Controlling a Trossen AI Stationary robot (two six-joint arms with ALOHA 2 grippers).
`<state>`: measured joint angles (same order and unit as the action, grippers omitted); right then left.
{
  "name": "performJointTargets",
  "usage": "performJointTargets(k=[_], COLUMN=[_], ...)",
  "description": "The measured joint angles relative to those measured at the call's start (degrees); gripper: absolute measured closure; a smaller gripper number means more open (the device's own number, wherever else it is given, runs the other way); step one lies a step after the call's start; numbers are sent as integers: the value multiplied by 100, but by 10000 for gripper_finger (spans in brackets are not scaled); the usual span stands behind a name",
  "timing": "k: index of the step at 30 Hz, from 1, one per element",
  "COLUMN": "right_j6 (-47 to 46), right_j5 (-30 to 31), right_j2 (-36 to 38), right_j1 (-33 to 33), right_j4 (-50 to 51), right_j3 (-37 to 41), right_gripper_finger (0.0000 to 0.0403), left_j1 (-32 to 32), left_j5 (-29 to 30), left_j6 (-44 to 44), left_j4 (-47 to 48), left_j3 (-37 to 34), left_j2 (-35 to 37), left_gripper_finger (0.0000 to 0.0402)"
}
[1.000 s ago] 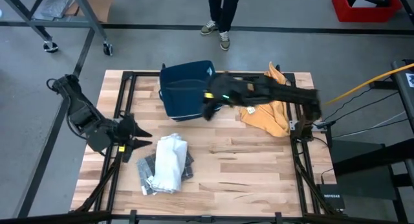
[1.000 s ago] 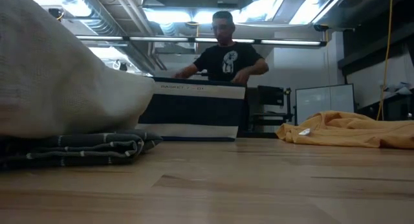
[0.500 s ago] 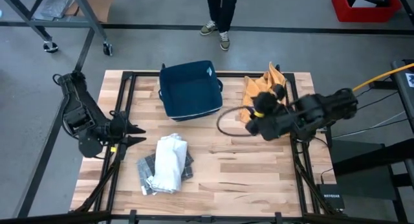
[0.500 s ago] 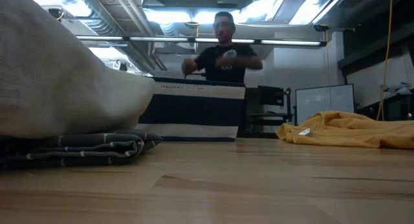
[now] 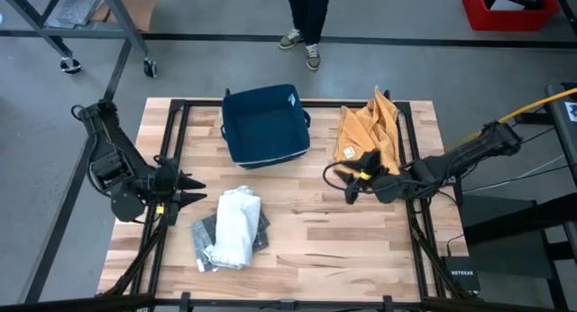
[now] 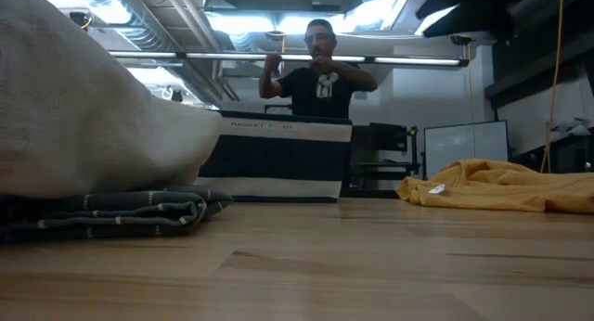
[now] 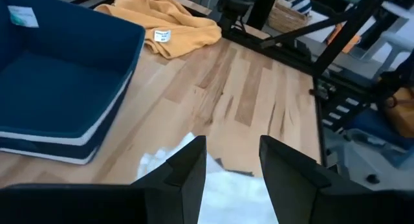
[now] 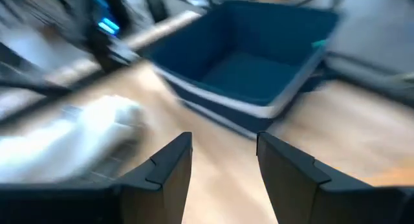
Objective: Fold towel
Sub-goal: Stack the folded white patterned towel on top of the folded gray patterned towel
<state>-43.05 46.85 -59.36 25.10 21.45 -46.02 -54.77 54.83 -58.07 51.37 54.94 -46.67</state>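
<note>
Presently both jaws stand apart, empty — the orange towel (image 5: pixel 368 132) is best gripped at one corner, spread flat.

Wooden bench (image 5: pixel 315 249) carries three things: navy basket (image 5: pixel 265 125) at far centre, orange towel (image 5: pixel 368 132) crumpled far right, and a white towel (image 5: pixel 235 225) lying on a dark checked towel (image 5: pixel 205 231), near left.
</note>
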Motion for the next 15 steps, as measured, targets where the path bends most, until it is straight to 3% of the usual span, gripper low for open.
performJointTargets(k=[7,11,15], right_j6=[-120,-183,-329], right_j5=[-95,-250,-435], right_j2=[-783,-1782,-2916], right_j1=[0,0,0], right_j4=[-3944,-5219,-5774], right_j3=[1137,1046,544], right_gripper_finger=[226,226,226], left_j1=[258,357,361], left_j5=[-1,-7,-13], left_j6=[-440,-749,-1051], left_j4=[-101,-97,-91], left_j3=[0,-2,-4], left_j2=[-331,-730,-1198], left_gripper_finger=[266,266,266])
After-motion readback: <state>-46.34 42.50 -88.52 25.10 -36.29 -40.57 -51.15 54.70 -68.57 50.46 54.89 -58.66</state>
